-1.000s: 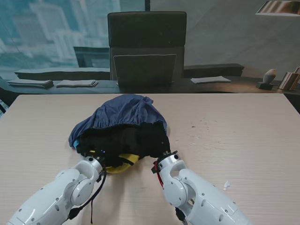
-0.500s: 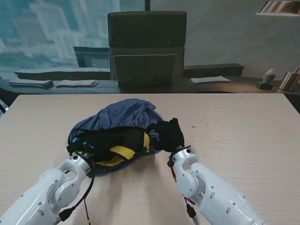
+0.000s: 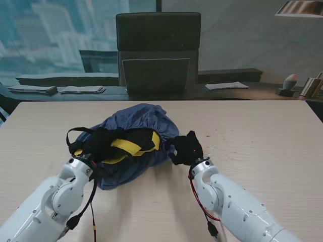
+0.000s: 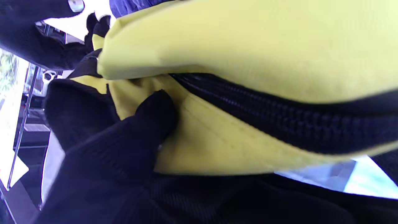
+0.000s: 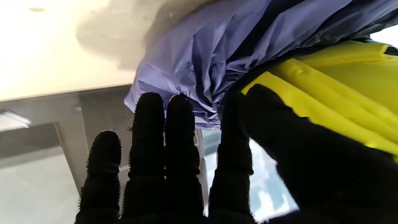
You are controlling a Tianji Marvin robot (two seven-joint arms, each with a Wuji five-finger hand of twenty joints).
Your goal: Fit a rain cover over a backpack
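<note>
Mid-frame, blue rain cover (image 3: 139, 121) wraps most of yellow-black backpack (image 3: 126, 145); left hand (image 3: 96, 146) grips the backpack, right hand (image 3: 187, 149) spread; top still uncovered.

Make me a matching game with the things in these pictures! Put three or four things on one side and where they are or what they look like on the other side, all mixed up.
Things:
1. rain cover
2. backpack
3. office chair
4. right hand

Descriptions:
A. black, behind the far edge of the table
B. blue and crinkly, wrapped around the pack
C. yellow with black straps and a black zipper
D. black glove, fingers spread, at the right edge of the cover

Pairs: 1-B, 2-C, 3-A, 4-D
</note>
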